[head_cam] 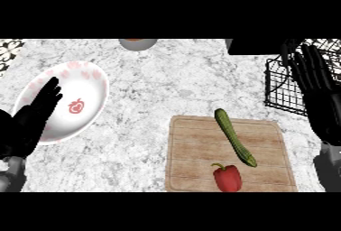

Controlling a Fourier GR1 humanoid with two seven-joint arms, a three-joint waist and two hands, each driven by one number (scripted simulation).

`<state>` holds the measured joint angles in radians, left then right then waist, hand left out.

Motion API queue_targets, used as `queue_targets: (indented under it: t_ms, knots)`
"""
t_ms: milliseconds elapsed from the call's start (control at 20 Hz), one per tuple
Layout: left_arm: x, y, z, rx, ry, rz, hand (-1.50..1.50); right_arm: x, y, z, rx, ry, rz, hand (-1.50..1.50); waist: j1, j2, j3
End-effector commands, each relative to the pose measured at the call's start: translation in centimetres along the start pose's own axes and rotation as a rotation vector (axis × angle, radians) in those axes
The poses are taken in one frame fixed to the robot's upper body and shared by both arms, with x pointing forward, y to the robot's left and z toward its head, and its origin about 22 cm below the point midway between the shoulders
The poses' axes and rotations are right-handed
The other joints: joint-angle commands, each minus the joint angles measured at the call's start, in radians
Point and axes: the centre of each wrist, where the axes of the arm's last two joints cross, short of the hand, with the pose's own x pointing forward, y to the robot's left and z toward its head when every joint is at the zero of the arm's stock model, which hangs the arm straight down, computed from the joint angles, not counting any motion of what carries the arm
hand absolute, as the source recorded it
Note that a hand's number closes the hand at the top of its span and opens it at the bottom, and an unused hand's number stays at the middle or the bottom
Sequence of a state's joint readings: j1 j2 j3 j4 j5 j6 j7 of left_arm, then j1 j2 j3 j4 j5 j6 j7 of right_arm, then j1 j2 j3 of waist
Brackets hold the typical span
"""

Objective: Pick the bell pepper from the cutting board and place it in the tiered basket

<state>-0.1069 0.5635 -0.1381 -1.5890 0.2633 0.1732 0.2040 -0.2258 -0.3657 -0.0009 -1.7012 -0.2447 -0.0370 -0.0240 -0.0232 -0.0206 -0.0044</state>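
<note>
A red bell pepper (228, 177) with a green stem lies at the near edge of the wooden cutting board (193, 153). Beside it on the board rests a long green cucumber (234, 137), running diagonally. The black wire tiered basket (283, 92) stands at the right edge of the counter. My right hand (314, 76) is raised in front of the basket, fingers straight and pointing up, well above and to the right of the pepper. My left hand (33, 117) is open at the left edge, over the rim of a plate. Neither hand holds anything.
A white plate (83, 90) with pink markings and a red emblem lies at the left. A grey bowl (138, 43) shows partly at the far edge. A dark object (256, 46) sits at the back right beside the basket. The counter (166, 85) is speckled marble.
</note>
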Motion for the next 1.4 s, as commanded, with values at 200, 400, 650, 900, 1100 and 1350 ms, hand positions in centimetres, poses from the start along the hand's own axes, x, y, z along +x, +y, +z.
queue_targets:
  t_ms: [200,400,650,900,1100,1350]
  knots:
    - [-2.0,-1.3,0.3,0.148,-0.106,-0.149,0.00,1.1,4.5,7.4,-0.103,0.033,-0.003,1.50,0.001,0.014,0.004]
    - [-2.2,1.5,0.4,0.188,-0.044,-0.121,0.00,-3.8,-3.0,12.2,-0.534,0.325,0.370,-1.50,-0.082,0.018,-0.002]
    - [-3.1,-0.4,-0.2,0.170,-0.053,-0.123,0.00,-0.9,2.7,18.4,-0.650,0.272,0.383,-1.50,-0.040,0.014,0.002]
    - [-3.1,-1.8,-0.4,0.151,-0.079,-0.119,0.00,4.9,2.4,20.3,-0.421,0.388,0.531,-1.50,-0.011,0.019,0.000]
    - [-2.3,-1.2,-0.7,0.145,-0.089,-0.131,0.00,7.6,2.7,21.5,-0.220,0.540,0.712,-1.50,0.004,0.025,-0.005]
    - [-3.2,-1.9,-0.5,0.118,-0.105,-0.135,0.00,10.1,3.2,20.2,-0.161,0.657,0.806,-1.50,0.036,0.032,-0.005]
